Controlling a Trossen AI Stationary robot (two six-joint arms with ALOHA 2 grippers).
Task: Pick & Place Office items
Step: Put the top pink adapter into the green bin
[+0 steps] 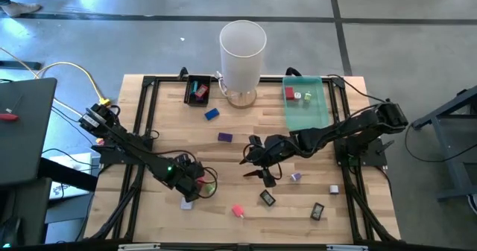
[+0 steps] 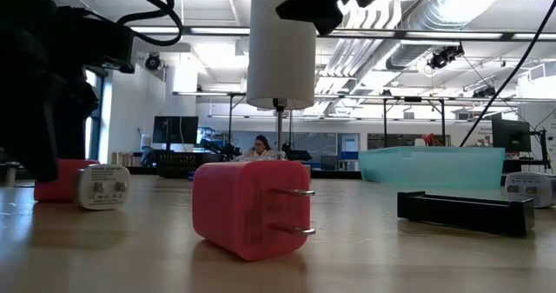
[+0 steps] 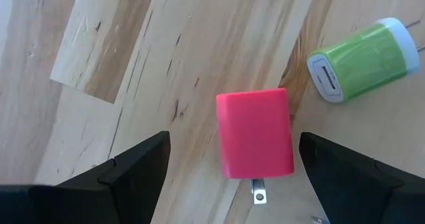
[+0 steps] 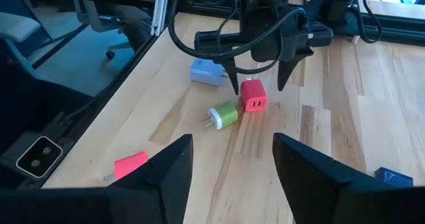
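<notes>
Red chargers, one green charger [image 3: 362, 51].

Red plastic plug block [image 3: 255, 132]; green plug block w/ white cap [image 3: 362, 52]; pale wood-grain worktop [image 3: 133, 64]; translucent teal tray [image 1: 317, 111].

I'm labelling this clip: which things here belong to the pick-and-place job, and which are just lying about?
Job:
red charger, between the open left gripper fingers
green charger
blue charger
purple charger

Lying about:
white cylinder
cables
</notes>
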